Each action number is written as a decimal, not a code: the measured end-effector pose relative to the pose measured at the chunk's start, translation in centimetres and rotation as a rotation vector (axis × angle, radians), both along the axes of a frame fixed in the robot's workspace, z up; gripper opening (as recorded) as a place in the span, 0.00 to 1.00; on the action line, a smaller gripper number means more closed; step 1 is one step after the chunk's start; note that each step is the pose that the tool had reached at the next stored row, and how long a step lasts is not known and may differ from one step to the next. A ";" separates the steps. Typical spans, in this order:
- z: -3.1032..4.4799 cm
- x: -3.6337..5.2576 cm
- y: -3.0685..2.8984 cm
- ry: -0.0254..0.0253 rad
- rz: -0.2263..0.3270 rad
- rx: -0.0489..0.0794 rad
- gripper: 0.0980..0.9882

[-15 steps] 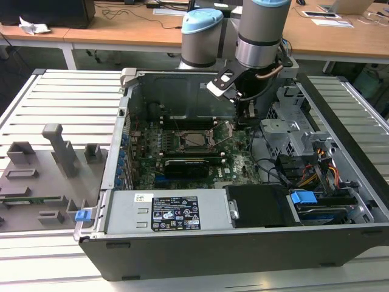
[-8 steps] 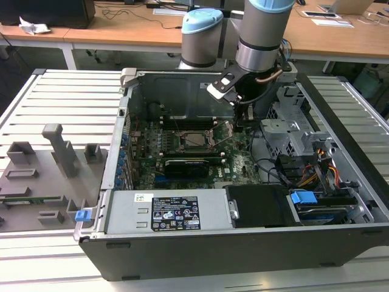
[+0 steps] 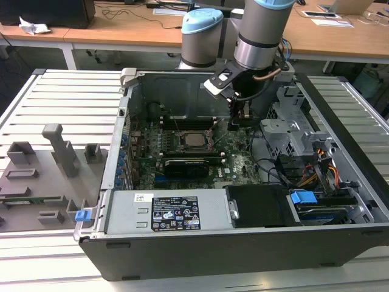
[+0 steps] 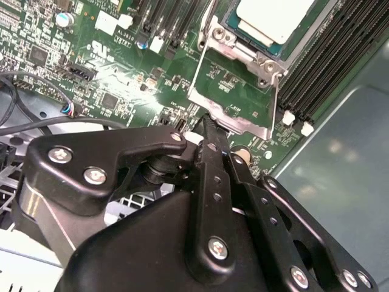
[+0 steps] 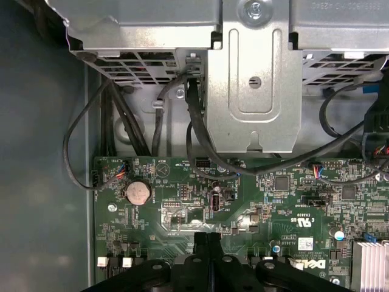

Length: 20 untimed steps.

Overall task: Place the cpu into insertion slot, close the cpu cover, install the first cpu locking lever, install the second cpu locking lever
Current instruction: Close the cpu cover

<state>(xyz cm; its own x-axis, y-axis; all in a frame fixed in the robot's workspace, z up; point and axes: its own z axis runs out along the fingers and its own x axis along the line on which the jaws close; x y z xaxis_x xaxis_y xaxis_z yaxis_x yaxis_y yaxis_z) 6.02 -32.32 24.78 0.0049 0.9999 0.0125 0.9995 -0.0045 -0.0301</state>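
Silvery-grey on top, the cpu (image 4: 273,18) is seen seated in the insertion slot (image 3: 185,141) on the green circuit board (image 5: 182,182). The cpu cover (image 4: 249,125) is swung open away from the chip, with bare board showing through its window. The gripper (image 4: 208,125) is held low just beside the cover's free edge, its fingers (image 4: 213,164) pressed together on nothing; contact with the frame cannot be told. Closing the cover is judged the step in hand. A nudge at that free edge is called for, with the frame swung over the chip and the chip left undisturbed.
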 end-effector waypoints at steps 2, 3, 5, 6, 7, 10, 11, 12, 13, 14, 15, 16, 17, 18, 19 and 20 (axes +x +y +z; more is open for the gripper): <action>0.00 -0.18 0.00 0.0000 0.000 0.000 0.01; 0.00 -0.25 0.00 0.0000 0.000 0.000 0.01; 0.00 -0.34 0.00 0.0000 0.000 0.000 0.01; 0.00 -0.46 0.00 0.0000 0.000 0.000 0.01; 0.00 -0.58 0.00 0.0000 0.000 0.000 0.01; 0.00 -0.83 0.00 0.0000 0.000 0.000 0.01; 0.00 -0.88 0.00 0.0000 0.000 0.000 0.01; 0.00 -0.91 0.00 0.0000 0.000 0.000 0.01; 0.00 -0.96 0.00 0.0000 0.000 0.000 0.01; 0.00 -1.03 0.00 0.0000 0.000 0.000 0.01; 0.00 -1.09 0.00 0.0000 0.000 0.000 0.01; 0.00 -1.14 0.00 0.0000 0.000 0.000 0.01; 0.00 -1.18 0.00 0.0000 0.000 0.000 0.01; 0.00 -1.24 0.00 0.0000 0.000 0.000 0.01; 0.00 -1.27 0.00 0.0000 0.000 0.000 0.01; 0.00 -1.30 0.00 0.0000 0.000 0.000 0.01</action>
<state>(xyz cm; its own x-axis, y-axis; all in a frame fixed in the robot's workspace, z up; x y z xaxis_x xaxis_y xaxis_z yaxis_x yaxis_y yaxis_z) 4.72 -32.32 24.78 0.0048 0.9999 0.0125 0.9995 -0.0045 -0.0300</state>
